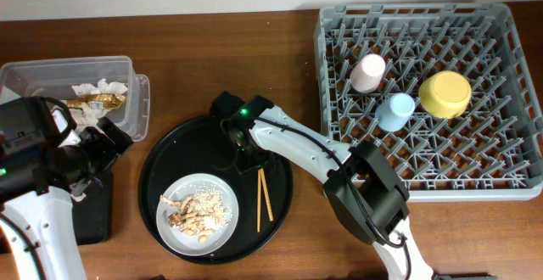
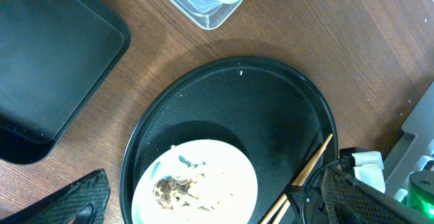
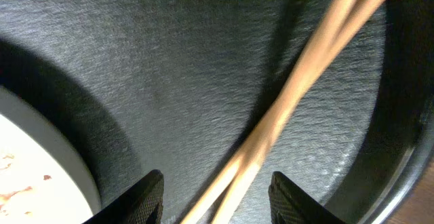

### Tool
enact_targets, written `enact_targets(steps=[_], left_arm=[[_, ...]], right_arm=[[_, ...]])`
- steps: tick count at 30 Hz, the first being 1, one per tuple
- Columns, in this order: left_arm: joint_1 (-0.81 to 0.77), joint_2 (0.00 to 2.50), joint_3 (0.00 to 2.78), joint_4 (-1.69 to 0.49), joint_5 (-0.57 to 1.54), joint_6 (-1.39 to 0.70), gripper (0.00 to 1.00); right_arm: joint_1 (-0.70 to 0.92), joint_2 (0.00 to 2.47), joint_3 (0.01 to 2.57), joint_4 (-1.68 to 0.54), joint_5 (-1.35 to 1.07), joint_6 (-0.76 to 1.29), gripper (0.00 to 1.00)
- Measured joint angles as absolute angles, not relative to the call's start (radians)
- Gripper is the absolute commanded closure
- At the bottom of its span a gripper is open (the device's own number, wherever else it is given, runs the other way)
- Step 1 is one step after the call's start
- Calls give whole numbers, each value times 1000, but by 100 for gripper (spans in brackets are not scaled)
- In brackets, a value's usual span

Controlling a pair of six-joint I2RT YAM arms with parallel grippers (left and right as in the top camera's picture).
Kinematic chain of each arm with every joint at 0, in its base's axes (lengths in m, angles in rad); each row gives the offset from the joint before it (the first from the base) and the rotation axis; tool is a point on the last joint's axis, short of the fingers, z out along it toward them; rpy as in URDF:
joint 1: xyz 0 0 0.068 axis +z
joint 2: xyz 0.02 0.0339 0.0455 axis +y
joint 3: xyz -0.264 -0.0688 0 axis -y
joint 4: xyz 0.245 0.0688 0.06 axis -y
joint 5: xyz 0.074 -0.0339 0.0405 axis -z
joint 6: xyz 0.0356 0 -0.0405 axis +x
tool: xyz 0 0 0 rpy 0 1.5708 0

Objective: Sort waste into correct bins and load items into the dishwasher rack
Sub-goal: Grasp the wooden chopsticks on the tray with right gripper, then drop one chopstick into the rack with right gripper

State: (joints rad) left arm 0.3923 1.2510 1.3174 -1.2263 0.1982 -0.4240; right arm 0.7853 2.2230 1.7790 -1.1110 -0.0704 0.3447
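Hovering over the chopsticks (image 3: 305, 75) by the right edge of the round tray (image 3: 169, 81), my right gripper (image 3: 218, 197) is half open, holding nothing; my left gripper is spread wide, also empty. The sticks lie crossed, so I think a squeeze could grab one and lose the other

Rack (image 1: 441, 188), upper right: grey, lattice base. In it: pink cup (image 1: 367, 72), light-blue cup (image 1: 395, 110), yellow bowl (image 1: 445, 93). Round tray (image 1: 161, 174): black, finely speckled. Plate (image 1: 188, 187) white, scraps (image 1: 199, 212) beige. Chopsticks (image 1: 263, 197) pale wood. Tub (image 1: 136, 102) clear, paper (image 1: 100, 87) white, wrapper (image 1: 89, 102) gold-brown. Counter (image 1: 212, 51): brown wood grain.
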Motion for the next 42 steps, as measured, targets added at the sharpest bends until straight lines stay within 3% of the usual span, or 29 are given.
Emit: enact_targets(steps=[1, 3, 8, 14, 15, 17, 22, 29, 30, 32, 33, 34, 35, 38, 42], left_arm=[[392, 1251, 1317, -1226, 198, -424, 1], [392, 1251, 1317, -1226, 198, -424, 1], [392, 1251, 1317, -1226, 198, -424, 1], [392, 1251, 1317, -1226, 198, -424, 1], [392, 1251, 1317, -1226, 198, -424, 1], [392, 1251, 1317, -1226, 198, -424, 1], [392, 1251, 1317, -1226, 198, -424, 1], [392, 1251, 1317, -1226, 198, -424, 1], [392, 1251, 1317, -1226, 198, -424, 1], [392, 1251, 1317, -1226, 198, -424, 0], [392, 1251, 1317, -1226, 198, -424, 1], [392, 1251, 1317, -1226, 198, -424, 1], [392, 1251, 1317, -1226, 198, -424, 1], [392, 1251, 1317, -1226, 198, -424, 1], [392, 1251, 1317, -1227, 199, -424, 1]], right_arm=[[785, 2223, 1776, -1102, -54, 344, 64], [785, 2224, 1742, -1053, -37, 346, 76], [785, 2228, 1697, -1037, -30, 367, 87], [785, 2228, 1785, -1160, -35, 369, 90], [785, 2228, 1788, -1166, -42, 369, 66], [785, 2228, 1803, -1180, -44, 360, 59], [785, 2228, 1809, -1380, -46, 261, 57], [785, 2229, 1728, -1335, -72, 247, 57], [786, 2228, 1705, -1314, -73, 246, 59], [794, 2228, 1664, -1264, -80, 235, 73], [802, 2228, 1652, -1257, -79, 236, 75], [809, 2228, 1651, -1254, -80, 239, 89], [812, 2228, 1651, -1255, -80, 243, 96], [811, 2228, 1687, -1333, -80, 282, 96], [703, 2244, 2057, -1602, -75, 285, 96]])
